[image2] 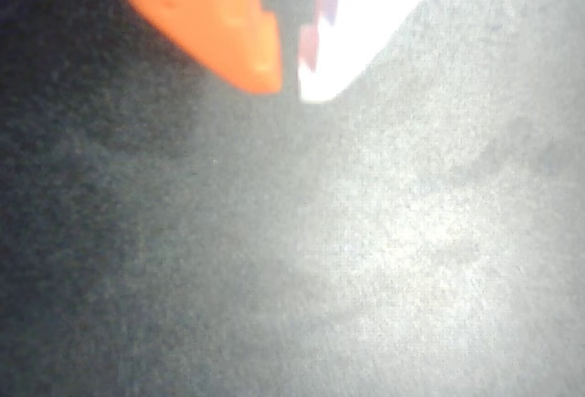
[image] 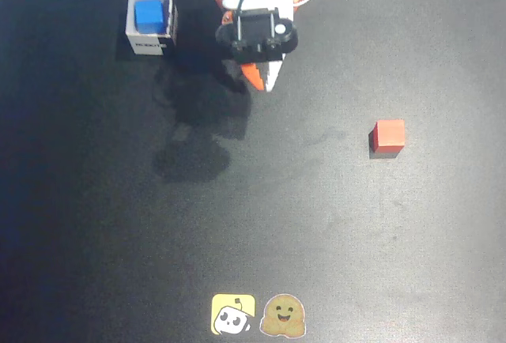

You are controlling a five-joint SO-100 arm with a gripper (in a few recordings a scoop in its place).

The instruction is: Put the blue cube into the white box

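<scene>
The blue cube [image: 149,16] lies inside the white box [image: 133,19] at the upper left of the overhead view; the box's near wall carries a dark label. My gripper [image: 264,80] hangs to the right of the box, apart from it, pointing down the picture. In the wrist view its orange finger [image2: 219,31] and white finger [image2: 366,22] nearly meet at the tips, and the gripper [image2: 291,84] holds nothing over bare black mat.
A red-orange cube [image: 389,135] sits on the black mat [image: 316,224] at the right. Two small stickers [image: 258,315] lie at the bottom edge. The arm's shadow falls on the mat below the box.
</scene>
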